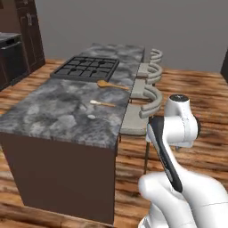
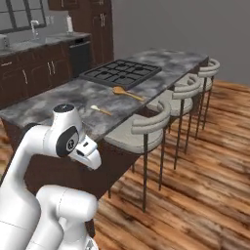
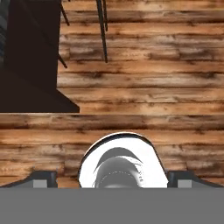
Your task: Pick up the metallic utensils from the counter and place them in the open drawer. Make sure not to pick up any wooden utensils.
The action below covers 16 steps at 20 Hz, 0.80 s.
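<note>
— Marbled grey-white stone tops the bench (image 1: 58,109), dark brown wood below. What's nearest?
— A small grey metallic spoon, with a pale-headed, tan-handled utensil (image 1: 102,103) just beyond it; at twelve o'clock beyond it, a wooden spoon (image 1: 111,84), then a black grated cooktop (image 1: 87,67).
— And the fingers (image 3: 112,179)?
— Spread wide, holding nothing, over plank floor (image 3: 144,87).

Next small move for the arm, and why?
Probably turn the base left with the arm held as it is. It points at the wood floor with open jaws holding nothing, while the utensils, a small grey metallic spoon, a pale-headed one and a wooden spoon, lie untouched on top.
</note>
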Available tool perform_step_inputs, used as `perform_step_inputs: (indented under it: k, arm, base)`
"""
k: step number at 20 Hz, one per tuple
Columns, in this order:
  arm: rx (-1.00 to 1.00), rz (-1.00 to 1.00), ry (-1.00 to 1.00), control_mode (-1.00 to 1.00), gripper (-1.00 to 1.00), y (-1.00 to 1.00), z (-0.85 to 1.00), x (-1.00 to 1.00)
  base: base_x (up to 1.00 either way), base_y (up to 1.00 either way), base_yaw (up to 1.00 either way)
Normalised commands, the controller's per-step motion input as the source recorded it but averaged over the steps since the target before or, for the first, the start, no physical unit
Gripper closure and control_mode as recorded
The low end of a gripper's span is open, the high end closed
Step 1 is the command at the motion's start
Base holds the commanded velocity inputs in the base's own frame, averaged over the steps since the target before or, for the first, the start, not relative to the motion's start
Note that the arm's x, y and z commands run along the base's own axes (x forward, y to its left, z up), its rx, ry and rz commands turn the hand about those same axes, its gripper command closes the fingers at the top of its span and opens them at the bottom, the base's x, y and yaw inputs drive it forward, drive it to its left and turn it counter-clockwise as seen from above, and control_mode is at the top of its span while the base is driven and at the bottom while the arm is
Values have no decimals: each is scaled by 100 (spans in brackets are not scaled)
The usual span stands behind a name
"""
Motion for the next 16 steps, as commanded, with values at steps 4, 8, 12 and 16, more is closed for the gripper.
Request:
perform_step_inputs:
  k: [4, 8, 12, 16]
  arm:
    - [0, 0, 0, 100, -100, 0, 0, 0]
    - [0, 0, 0, 100, -100, 0, 0, 0]
    - [0, 0, 0, 100, -100, 0, 0, 0]
    - [0, 0, 0, 100, -100, 0, 0, 0]
  base:
    - [1, -65, 63]
    - [0, -76, 60]
    - [0, -73, 70]
    - [6, -73, 69]
